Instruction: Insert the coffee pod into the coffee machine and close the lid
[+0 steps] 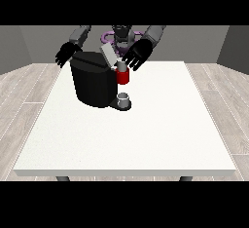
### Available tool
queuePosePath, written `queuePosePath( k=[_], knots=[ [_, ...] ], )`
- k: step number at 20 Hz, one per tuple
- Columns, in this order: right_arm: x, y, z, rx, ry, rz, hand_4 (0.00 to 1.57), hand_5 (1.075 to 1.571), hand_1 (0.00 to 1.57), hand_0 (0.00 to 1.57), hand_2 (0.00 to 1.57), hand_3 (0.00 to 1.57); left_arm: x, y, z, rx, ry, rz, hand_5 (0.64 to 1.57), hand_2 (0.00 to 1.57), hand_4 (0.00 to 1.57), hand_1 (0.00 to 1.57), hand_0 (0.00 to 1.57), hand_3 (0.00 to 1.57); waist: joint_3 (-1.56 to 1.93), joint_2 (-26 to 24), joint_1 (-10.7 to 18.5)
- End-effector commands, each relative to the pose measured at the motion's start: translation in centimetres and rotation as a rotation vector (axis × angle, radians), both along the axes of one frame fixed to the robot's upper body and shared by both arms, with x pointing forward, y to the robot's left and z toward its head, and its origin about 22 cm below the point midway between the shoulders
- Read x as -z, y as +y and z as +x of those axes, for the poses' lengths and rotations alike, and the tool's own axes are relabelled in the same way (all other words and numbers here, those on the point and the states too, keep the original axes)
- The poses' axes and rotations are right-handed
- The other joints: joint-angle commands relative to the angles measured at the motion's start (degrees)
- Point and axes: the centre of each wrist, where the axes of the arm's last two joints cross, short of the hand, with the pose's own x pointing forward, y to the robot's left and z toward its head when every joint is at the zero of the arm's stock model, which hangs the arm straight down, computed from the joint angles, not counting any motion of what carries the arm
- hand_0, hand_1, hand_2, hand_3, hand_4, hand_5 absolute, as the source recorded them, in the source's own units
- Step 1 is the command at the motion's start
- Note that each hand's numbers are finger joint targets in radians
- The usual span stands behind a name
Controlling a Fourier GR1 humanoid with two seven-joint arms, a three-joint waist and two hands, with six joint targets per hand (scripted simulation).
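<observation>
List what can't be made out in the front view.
- Coffee pod: too small to tell whether it is seated in the coffee machine.
- Hand at the view's right: contact with the lid unclear.
- Hand at the view's left: partly behind the machine.

My desk (146, 134) is a broad white slab that fills most of the view, its near edge a thin pale band. Two dark legs (62, 178) show just under that near edge, one towards each corner. Around it the floor (19, 100) is laid in light grey-brown planks with fine seams, running out on both sides of the desk. Behind me stand plain grey walls (194, 42); the middle stretch is a mid grey, while the panels at the far left and far right are darker. The light is soft and even.
</observation>
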Motion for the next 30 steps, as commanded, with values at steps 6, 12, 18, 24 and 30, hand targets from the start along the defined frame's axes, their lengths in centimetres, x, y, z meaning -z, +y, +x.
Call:
queuePosePath(
  k=[6, 12, 18, 24, 30],
  knots=[
    [1.3, -0.5, -1.0, 0.016, -0.011, 0.018, 0.45, 1.571, 0.0, 0.0, 0.0, 0.0, 1.0, 1.2, -0.2, 0.008, 0.023, 0.015, 1.571, 1.24, 0.49, 1.16, 1.16, 1.18, 0.0, 0.4, 0.8],
    [1.8, -0.6, -1.1, -0.028, 0.02, -0.004, 0.42, 1.571, 0.0, 0.0, 0.0, 0.0, 0.4, -1.0, 0.3, 0.0, 0.038, 0.005, 1.571, 1.28, 0.48, 1.25, 1.25, 1.18, 0.01, 0.9, -1.1],
    [0.7, 0.6, -0.9, 0.033, 0.021, 0.008, 0.42, 1.571, 0.0, 0.0, 0.0, 0.0, 2.5, -0.5, 0.1, 0.013, 0.083, 0.005, 1.571, 1.24, 0.46, 1.21, 1.21, 1.12, -0.01, -0.2, 0.1],
    [0.7, -0.9, 0.2, 0.03, -0.024, -0.006, 0.4, 1.571, 0.0, 0.0, 0.0, 0.0, -1.7, -0.5, 0.0, 0.029, 0.002, 0.048, 1.571, 1.16, 0.44, 1.12, 1.12, 0.99, 0.03, 2.0, 1.5],
    [0.3, -0.9, -0.2, 0.033, -0.055, 0.033, 0.48, 1.571, 0.0, 0.0, 0.0, 0.0, -0.8, 2.1, -0.2, 0.013, 0.009, 0.068, 1.571, 1.12, 0.37, 1.06, 1.06, 0.96, 0.01, 2.9, 0.8]
  ],
)
